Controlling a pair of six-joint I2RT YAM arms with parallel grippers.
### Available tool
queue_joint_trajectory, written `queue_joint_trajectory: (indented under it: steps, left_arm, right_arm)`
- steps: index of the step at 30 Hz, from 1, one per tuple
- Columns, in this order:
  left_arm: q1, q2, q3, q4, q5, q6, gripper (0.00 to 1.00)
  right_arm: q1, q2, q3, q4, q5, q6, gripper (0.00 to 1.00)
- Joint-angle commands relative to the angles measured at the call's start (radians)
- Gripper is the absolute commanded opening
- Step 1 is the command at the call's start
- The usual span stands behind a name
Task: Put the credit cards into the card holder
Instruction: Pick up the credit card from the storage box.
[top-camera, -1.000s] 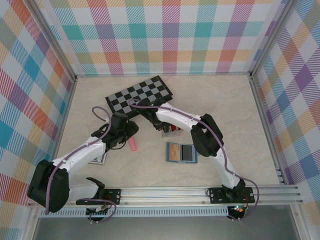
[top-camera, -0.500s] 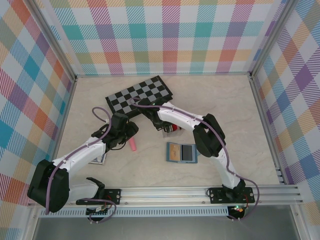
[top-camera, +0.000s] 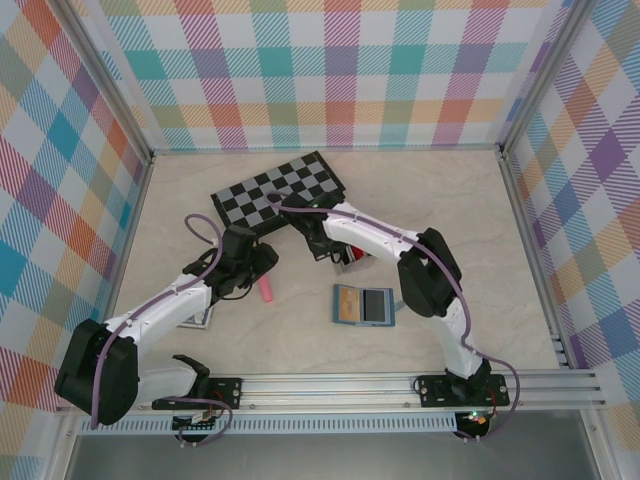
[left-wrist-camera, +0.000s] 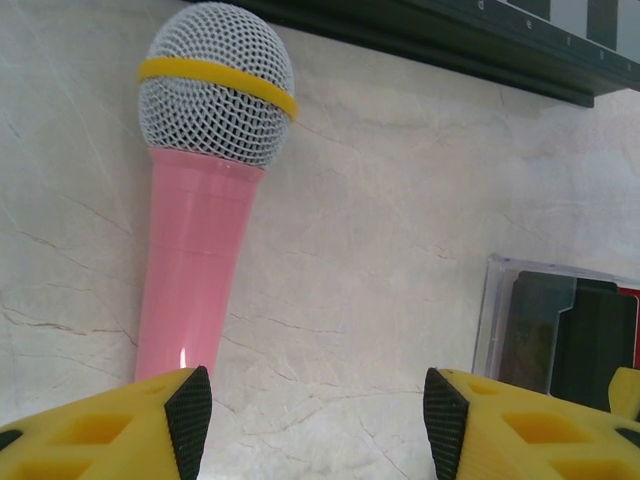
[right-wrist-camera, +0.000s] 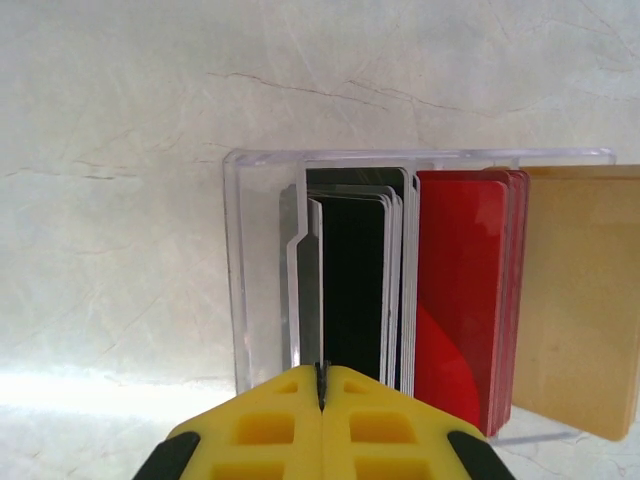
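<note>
on the table (top-camera: 450, 200), right tool (right-wrist-camera: 322, 385) has shut over credit cards (right-wrist-camera: 355, 290).

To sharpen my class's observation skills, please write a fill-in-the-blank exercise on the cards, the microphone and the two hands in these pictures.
1. The microphone near the left hand has a ____ handle.
2. The right hand is ____ (open or shut).
3. In the clear box, the ____ cards stand between the black cards and the tan card.
4. The card holder lies ____, not folded shut.
Missing words: pink; shut; red; open.
</note>
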Motion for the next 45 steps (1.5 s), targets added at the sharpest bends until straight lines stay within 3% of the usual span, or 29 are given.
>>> queue_joint_trajectory:
  steps: [1,5,11,14,19,30,37,39,45]
  left_arm:
    - [0.022,-0.001,-0.007,0.060,0.067,0.014,0.60]
    - [0.020,0.011,0.004,0.159,0.185,0.024,0.63]
    - [0.018,0.072,0.055,0.363,0.416,-0.004,0.75]
    - [0.007,0.152,0.102,0.498,0.538,-0.059,0.76]
    - [-0.054,0.287,0.210,0.624,0.632,-0.117,0.74]
    - [-0.104,0.398,0.263,0.872,0.709,-0.250,0.45]
    - [-0.106,0.397,0.261,0.916,0.723,-0.264,0.24]
    - [-0.106,0.402,0.267,0.922,0.733,-0.266,0.22]
    - [-0.106,0.393,0.255,0.858,0.699,-0.239,0.34]
  right_arm:
    - [-0.029,-0.131,-0.038,0.027,-0.106,0.022,0.02]
    - [-0.089,-0.286,-0.166,0.143,-0.266,0.049,0.01]
    - [-0.243,-0.550,-0.464,0.416,-0.621,0.120,0.01]
    - [-0.341,-0.661,-0.607,0.583,-0.841,0.180,0.01]
    - [-0.425,-0.759,-0.732,0.743,-1.023,0.252,0.01]
    - [-0.531,-0.780,-0.850,0.943,-1.224,0.376,0.03]
    - [-0.554,-0.760,-0.875,0.993,-1.257,0.416,0.04]
    - [-0.556,-0.752,-0.880,1.015,-1.278,0.429,0.04]
    - [-0.564,-0.776,-0.892,1.052,-1.265,0.463,0.03]
